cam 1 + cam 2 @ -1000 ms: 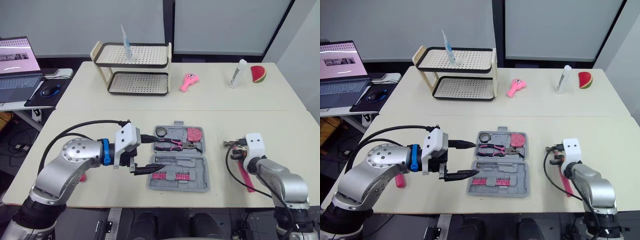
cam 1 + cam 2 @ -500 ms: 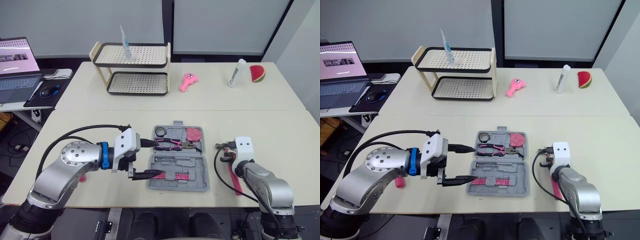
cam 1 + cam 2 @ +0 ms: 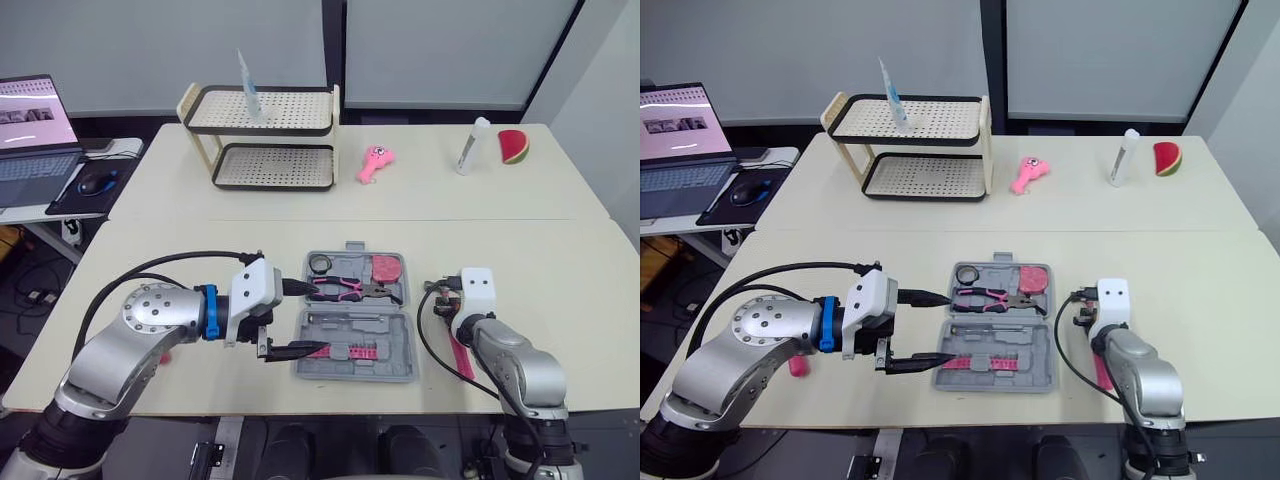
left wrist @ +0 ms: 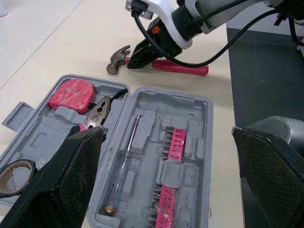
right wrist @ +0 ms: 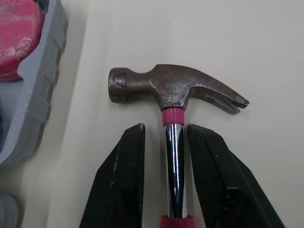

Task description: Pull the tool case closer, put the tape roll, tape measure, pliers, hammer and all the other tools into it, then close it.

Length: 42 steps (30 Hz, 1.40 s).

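Grey tool case point(image 3: 397, 347) open, pliers point(image 3: 344, 290) inside; hammer point(image 5: 174, 88) flat beside it.

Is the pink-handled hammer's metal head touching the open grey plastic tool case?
Apart. The right wrist view shows bare cream table between the pink-handled steel hammer and the grey plastic tool case.

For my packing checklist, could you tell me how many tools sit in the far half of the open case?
3: tape roll at that half's left end, pliers in the middle, tape measure at the right end; none seems hidden.
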### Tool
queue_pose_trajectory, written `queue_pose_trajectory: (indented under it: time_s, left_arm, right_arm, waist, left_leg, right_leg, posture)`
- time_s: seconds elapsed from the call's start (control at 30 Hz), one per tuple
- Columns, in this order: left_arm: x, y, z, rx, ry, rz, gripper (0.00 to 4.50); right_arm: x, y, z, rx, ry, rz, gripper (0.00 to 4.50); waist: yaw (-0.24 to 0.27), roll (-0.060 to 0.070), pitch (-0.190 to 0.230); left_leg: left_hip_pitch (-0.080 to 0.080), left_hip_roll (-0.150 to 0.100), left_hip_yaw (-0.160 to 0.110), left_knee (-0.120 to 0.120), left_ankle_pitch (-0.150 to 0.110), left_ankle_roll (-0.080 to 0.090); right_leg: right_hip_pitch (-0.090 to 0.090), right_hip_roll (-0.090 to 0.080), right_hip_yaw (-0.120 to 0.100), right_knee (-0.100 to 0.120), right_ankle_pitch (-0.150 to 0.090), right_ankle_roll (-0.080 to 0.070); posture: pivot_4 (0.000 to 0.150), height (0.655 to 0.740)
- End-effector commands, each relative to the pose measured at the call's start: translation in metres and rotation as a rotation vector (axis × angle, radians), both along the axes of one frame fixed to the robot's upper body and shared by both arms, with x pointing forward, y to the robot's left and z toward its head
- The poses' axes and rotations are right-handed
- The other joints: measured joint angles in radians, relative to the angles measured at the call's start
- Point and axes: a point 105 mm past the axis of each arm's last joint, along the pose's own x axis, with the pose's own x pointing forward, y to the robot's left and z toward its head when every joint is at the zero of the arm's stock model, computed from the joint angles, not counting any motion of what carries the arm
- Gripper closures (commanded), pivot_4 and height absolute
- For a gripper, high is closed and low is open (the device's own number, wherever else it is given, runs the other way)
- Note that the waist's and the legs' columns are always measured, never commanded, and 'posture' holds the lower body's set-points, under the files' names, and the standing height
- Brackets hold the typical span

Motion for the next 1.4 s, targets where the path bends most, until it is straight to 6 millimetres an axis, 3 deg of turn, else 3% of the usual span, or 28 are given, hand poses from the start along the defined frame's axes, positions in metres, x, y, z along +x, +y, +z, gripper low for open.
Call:
queue_pose_trajectory:
  time_s: [0.03, 0.23, 0.3, 0.37, 0.4, 0.5, 0.63, 0.8, 1.03, 1.4]
  left_arm:
    - [-0.003, -0.001, 0.006, 0.000, -0.042, -0.016, 0.00]
    - [-0.003, 0.001, 0.005, 0.003, -0.046, -0.008, 0.00]
    - [-0.004, 0.002, 0.004, 0.004, -0.046, -0.005, 0.00]
    - [-0.004, 0.003, 0.003, 0.004, -0.046, -0.004, 0.00]
    - [-0.004, 0.002, 0.004, 0.000, -0.047, -0.005, 0.00]
    - [-0.004, 0.001, 0.007, -0.014, -0.050, -0.010, 0.00]
    - [-0.005, -0.002, 0.009, -0.026, -0.050, -0.018, 0.00]
    - [-0.004, -0.006, 0.009, -0.034, -0.054, -0.021, 0.00]
    - [-0.005, -0.013, 0.009, -0.049, -0.056, -0.016, 0.00]
    - [-0.011, -0.015, 0.007, -0.052, -0.059, 0.028, 0.00]
  right_arm:
    - [-0.006, -0.002, 0.024, 0.047, -0.054, 0.019, 2.17]
    - [-0.022, -0.002, 0.044, 0.018, -0.017, 0.192, 1.08]
    - [-0.028, 0.006, 0.054, -0.065, -0.015, 0.379, 0.52]
    - [-0.031, 0.012, 0.064, -0.243, -0.027, 0.614, 0.52]
    - [-0.030, 0.016, 0.070, -0.419, -0.060, 0.812, 0.52]
    - [-0.033, 0.012, 0.070, -0.749, -0.027, 1.202, 0.52]
    - [-0.023, -0.004, 0.073, -1.083, 0.029, 1.524, 0.52]
    - [-0.010, -0.008, 0.065, -1.380, 0.098, 1.864, 0.52]
    - [0.008, -0.004, 0.043, -1.588, 0.131, 2.135, 0.52]
    - [0.034, -0.004, 0.031, -1.675, 0.155, 2.257, 0.52]
  waist:
    - [0.000, 0.000, 0.000]
    - [0.000, 0.000, 0.000]
    - [0.000, 0.001, 0.001]
    - [0.000, 0.003, 0.002]
    - [0.000, 0.003, 0.002]
    - [-0.002, 0.004, 0.003]
    - [-0.003, 0.003, 0.004]
    - [-0.002, 0.003, 0.004]
    - [-0.001, 0.003, 0.004]
    - [-0.002, 0.003, 0.004]
  left_leg:
    - [0.000, 0.000, 0.000, 0.000, 0.000, 0.000]
    - [0.000, 0.000, 0.000, 0.000, 0.000, 0.000]
    - [0.000, 0.000, 0.000, 0.000, 0.000, 0.000]
    - [0.000, -0.001, 0.000, 0.000, 0.000, 0.000]
    - [0.000, -0.001, 0.001, 0.001, 0.000, 0.000]
    - [0.000, 0.000, 0.001, 0.001, 0.000, 0.001]
    - [0.000, 0.002, 0.000, 0.000, 0.000, 0.001]
    - [-0.001, 0.001, 0.001, 0.002, 0.000, 0.000]
    - [-0.002, 0.001, 0.001, 0.003, 0.003, -0.004]
    - [-0.001, 0.001, 0.001, 0.003, 0.003, -0.005]
  right_leg:
    - [0.000, 0.000, 0.000, 0.000, 0.000, 0.000]
    - [0.000, 0.000, 0.000, 0.000, 0.000, 0.000]
    - [0.000, 0.000, 0.000, 0.000, 0.000, 0.000]
    - [0.000, 0.000, 0.000, 0.000, 0.000, 0.000]
    - [0.000, 0.000, 0.000, -0.001, 0.000, 0.000]
    - [0.001, 0.000, 0.000, -0.003, 0.000, 0.000]
    - [0.003, 0.001, -0.002, -0.005, 0.000, 0.000]
    - [0.002, -0.001, -0.002, -0.005, 0.000, 0.000]
    - [0.002, -0.001, -0.002, -0.004, 0.000, 0.000]
    - [0.001, -0.001, -0.002, -0.003, 0.000, 0.000]
  posture:
    - [0.150, 0.7290]
    - [0.150, 0.7290]
    - [0.150, 0.7290]
    - [0.150, 0.7290]
    - [0.150, 0.7290]
    - [0.150, 0.7290]
    - [0.150, 0.7290]
    - [0.150, 0.7290]
    - [0.150, 0.7290]
    - [0.150, 0.7290]
